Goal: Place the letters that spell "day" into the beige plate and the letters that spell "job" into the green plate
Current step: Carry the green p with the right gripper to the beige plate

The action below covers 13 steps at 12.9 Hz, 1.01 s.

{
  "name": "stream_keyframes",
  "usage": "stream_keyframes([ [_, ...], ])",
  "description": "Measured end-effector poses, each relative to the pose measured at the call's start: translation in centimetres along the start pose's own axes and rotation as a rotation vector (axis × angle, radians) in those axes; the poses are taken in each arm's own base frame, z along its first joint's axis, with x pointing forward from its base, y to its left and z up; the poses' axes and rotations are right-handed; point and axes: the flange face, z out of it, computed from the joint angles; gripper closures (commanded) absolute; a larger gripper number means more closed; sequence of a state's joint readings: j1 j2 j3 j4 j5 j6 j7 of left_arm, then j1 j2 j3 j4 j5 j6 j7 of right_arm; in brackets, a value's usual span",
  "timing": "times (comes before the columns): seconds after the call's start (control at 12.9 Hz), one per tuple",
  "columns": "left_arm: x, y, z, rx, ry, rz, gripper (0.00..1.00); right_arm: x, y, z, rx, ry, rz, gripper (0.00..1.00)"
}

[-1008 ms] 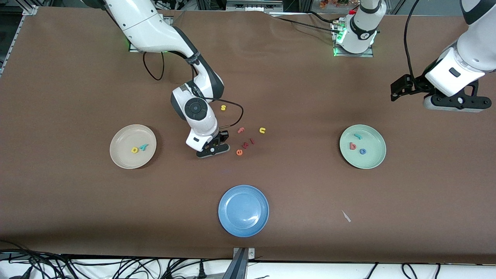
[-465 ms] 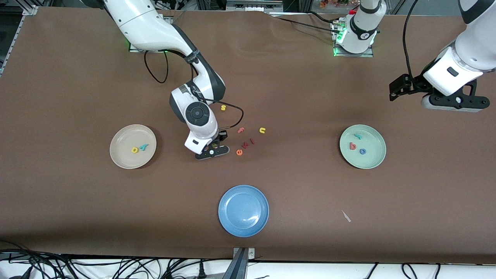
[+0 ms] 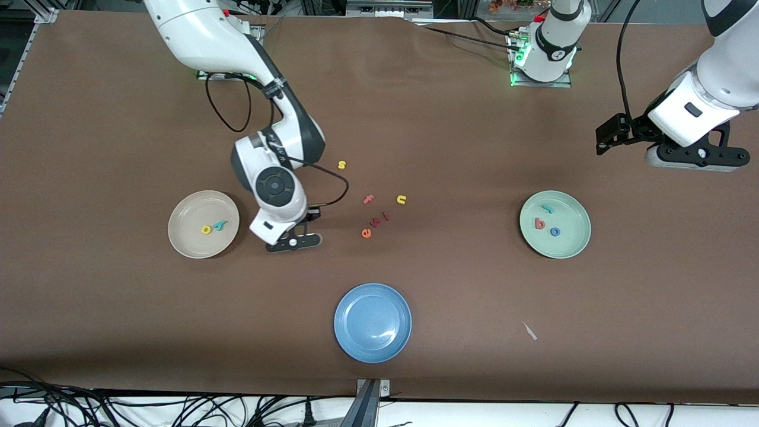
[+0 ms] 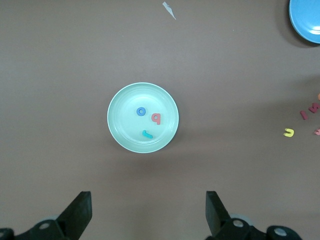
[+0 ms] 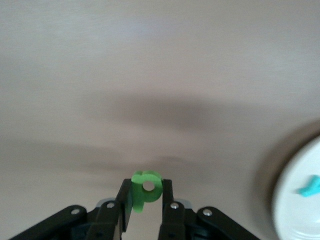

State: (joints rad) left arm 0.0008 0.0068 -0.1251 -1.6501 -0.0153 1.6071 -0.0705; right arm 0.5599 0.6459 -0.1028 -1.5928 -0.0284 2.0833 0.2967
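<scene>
1. The right claw (image 3: 295, 242), at centre-left of the front view, hangs over bare counter (image 3: 118, 308) beside the beige plate (image 3: 184, 243), pinching the green "d" (image 5: 146, 191).
2. The yellow "a" (image 3: 206, 229) and teal "y" (image 3: 220, 225) lie in that plate.
3. The green plate (image 3: 572, 246) at centre-right holds the "j" (image 3: 547, 209), "b" (image 3: 539, 223) and "o" (image 3: 555, 232).
4. The left claw (image 4: 149, 212) waits spread wide, upper right.
</scene>
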Motion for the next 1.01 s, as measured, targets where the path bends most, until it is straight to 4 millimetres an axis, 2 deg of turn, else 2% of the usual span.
stream_keyframes([
  [0.47,0.1,0.1,-0.2,-0.001,0.006,0.001,0.00,-1.2,12.1,0.9,-0.063,-0.038,-0.109,0.84],
  [0.78,0.0,0.0,0.0,0.000,-0.011,0.000,0.00,-4.8,19.1,1.1,-0.053,-0.020,-0.180,0.84],
  [1.01,0.0,0.0,0.0,0.000,-0.012,0.000,0.00,-7.3,22.9,3.0,-0.054,0.018,-0.240,0.82],
])
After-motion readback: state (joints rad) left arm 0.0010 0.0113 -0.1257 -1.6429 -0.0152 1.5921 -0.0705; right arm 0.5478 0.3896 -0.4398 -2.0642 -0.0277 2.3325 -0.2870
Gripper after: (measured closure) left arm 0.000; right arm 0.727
